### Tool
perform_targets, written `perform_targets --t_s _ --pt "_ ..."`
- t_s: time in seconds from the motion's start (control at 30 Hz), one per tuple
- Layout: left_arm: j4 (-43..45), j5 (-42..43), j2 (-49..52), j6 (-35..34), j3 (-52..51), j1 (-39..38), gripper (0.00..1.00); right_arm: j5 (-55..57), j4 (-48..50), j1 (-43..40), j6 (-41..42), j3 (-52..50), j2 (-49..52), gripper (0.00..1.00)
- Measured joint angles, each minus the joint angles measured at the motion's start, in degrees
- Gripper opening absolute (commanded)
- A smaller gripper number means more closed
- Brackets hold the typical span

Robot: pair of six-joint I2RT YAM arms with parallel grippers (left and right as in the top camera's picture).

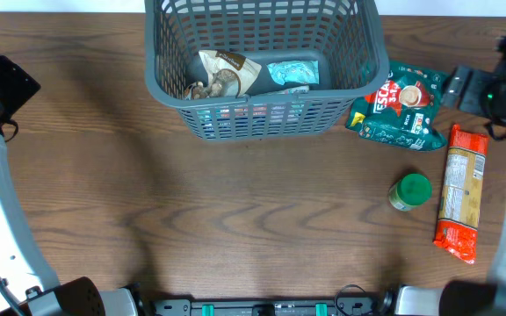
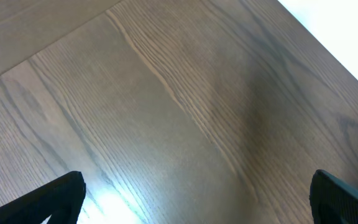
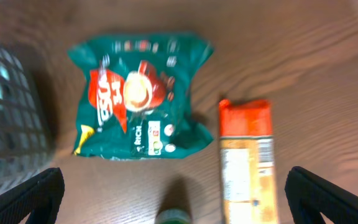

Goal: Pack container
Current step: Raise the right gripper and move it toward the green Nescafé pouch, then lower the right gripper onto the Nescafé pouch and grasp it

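Ahead of our right gripper (image 3: 179, 196), fingers wide apart, empty: green packet (image 3: 138, 99), orange packet (image 3: 246, 168) just beside it. Container (image 3: 5, 106) past finger at view's left, packets (image 1: 222, 75) inside. We see left gripper (image 2: 197, 196) equally spread, gripping nothing, over wooden table (image 2: 166, 93).

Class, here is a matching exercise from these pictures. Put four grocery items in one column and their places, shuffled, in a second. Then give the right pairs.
Items
1. green coffee packet
2. orange packet
3. green-lidded jar
4. teal packet

Places
A. inside the container
B. farthest right of all
C. next to the container's right side
D. directly left of the orange packet's middle

Pairs: 1-C, 2-B, 3-D, 4-A
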Motion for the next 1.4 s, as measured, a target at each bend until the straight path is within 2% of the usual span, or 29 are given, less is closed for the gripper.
perform_targets --t_s 0.23,0.7,1.13,1.4 --pt "0.0 0.0 0.0 0.0 0.0 0.0 0.99 -2.3 -0.3 -0.2 0.0 0.0 10.6 0.99" --pt "0.0 0.0 0.0 0.0 0.0 0.0 0.99 -2.9 2.1 -0.4 0.0 0.2 12.3 0.99" --pt "0.0 0.0 0.0 0.0 0.0 0.0 0.99 -3.0 -8.1 -0.4 -0.1 17.7 25.0 0.99" --pt "0.0 0.0 0.0 0.0 0.0 0.0 0.99 -3.0 -9.7 0.2 -0.1 18.4 30.0 0.99"
